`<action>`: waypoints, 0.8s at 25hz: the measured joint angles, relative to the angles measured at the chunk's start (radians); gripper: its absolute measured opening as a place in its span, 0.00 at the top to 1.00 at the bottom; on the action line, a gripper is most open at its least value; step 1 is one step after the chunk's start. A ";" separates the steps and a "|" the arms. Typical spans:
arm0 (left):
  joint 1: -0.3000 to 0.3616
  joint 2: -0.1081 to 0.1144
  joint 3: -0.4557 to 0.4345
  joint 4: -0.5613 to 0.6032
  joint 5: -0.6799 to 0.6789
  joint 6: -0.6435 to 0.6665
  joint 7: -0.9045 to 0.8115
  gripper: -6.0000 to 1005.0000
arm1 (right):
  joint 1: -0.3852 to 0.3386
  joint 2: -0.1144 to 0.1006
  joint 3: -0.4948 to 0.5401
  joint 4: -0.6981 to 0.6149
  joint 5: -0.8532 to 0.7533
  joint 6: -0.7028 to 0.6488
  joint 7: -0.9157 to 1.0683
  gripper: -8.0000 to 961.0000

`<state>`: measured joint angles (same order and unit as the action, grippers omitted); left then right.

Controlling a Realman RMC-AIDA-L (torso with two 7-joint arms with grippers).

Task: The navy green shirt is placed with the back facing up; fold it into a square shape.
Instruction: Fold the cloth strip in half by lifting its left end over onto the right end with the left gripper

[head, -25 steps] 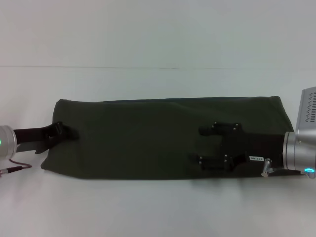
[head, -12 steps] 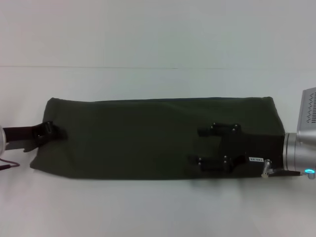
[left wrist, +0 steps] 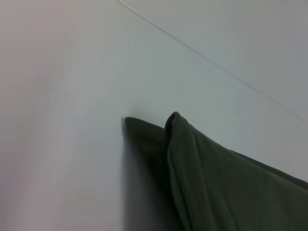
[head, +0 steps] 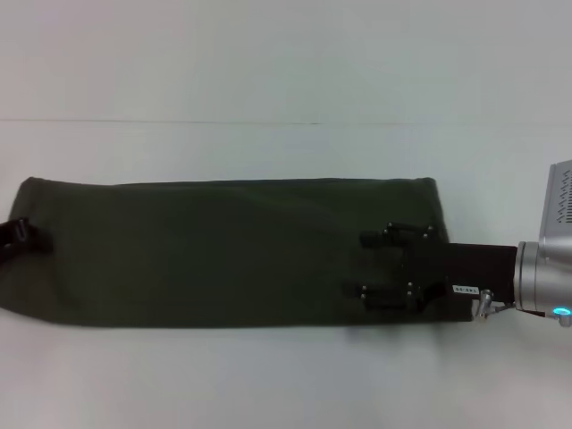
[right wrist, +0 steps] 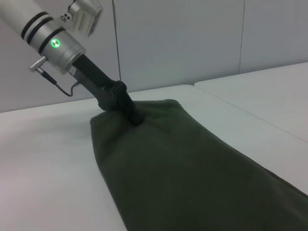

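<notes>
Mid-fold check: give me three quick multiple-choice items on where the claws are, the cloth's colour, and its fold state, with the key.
1. Where is the left claw?
A. At the left end of the dark olive-green cloth shirt
B. Parked far off the white table
C. Beside the right claw

2. What shows on the shirt's upper face?
A. Cream lettering
B. Plain olive green
C. Red stripes

3. What state is the shirt in?
A. Spread flat with sleeves out
B. Already a small square
C. A long narrow band

Key: 1 A, the right wrist view shows it gripping that end; 2 B, no print is visible in any view; 3 C, the head view shows a long strip, with the right claw over its right end, fingers spread.
</notes>
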<state>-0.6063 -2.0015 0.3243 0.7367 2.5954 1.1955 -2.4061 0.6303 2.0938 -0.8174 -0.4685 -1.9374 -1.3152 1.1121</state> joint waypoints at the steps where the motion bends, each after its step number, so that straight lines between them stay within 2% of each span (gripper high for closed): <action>1: 0.001 0.001 -0.003 0.007 0.010 0.000 0.000 0.96 | 0.000 0.000 0.000 0.000 0.000 0.000 0.000 0.12; 9: -0.010 0.005 -0.004 0.035 0.014 0.036 -0.046 0.96 | 0.000 0.000 0.000 0.002 0.000 0.003 0.000 0.12; 16: -0.041 0.012 -0.004 0.060 -0.002 0.151 -0.112 0.96 | -0.010 0.001 0.000 0.004 0.000 0.010 0.000 0.12; 20: -0.060 0.020 -0.005 0.074 -0.090 0.273 -0.148 0.96 | -0.018 0.002 0.000 0.004 0.000 0.010 0.000 0.12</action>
<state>-0.6664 -1.9810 0.3194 0.8104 2.5054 1.4690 -2.5540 0.6122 2.0953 -0.8176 -0.4647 -1.9374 -1.3052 1.1121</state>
